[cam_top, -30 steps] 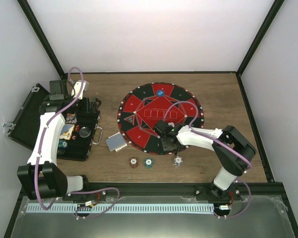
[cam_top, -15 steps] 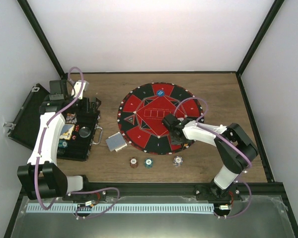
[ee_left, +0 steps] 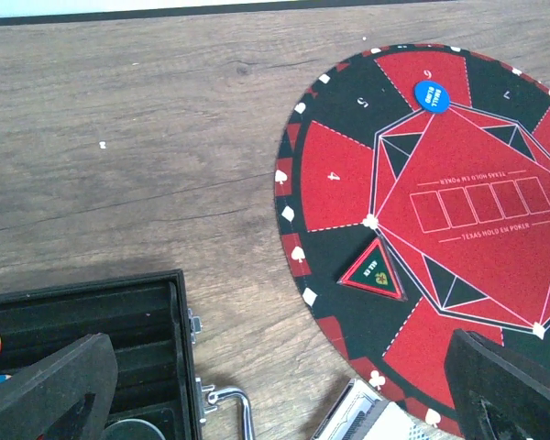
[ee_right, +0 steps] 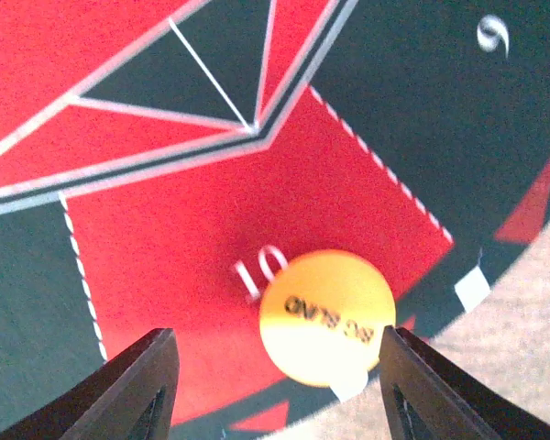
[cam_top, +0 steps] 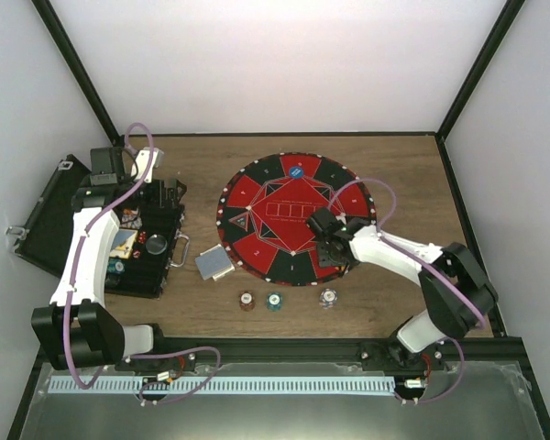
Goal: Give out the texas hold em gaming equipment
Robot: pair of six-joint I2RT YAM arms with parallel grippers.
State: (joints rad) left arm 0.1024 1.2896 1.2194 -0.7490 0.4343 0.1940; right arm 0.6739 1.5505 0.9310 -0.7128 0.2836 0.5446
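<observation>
At the mat's (cam_top: 257, 197) four o'clock edge, your right gripper's (cam_top: 328, 240) jaws stand apart, with the orange disc (ee_right: 327, 316) flat between them, toward their three o'clock side. The left gripper (ee_left: 280, 385) gapes wide.

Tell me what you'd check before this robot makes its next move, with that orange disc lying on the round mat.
1. Orange disc flat on the mat, in the red field marked 10: ok.
2. Right gripper open around it: ok.
3. Disc clear of both fingers for a clean lift away: cannot tell; one finger looks very close.
4. Left gripper open and empty: ok.
5. Blue disc placed on the mat: ok.
6. Chips and card deck handed out: not ok; both lie on the table beside the mat.
</observation>
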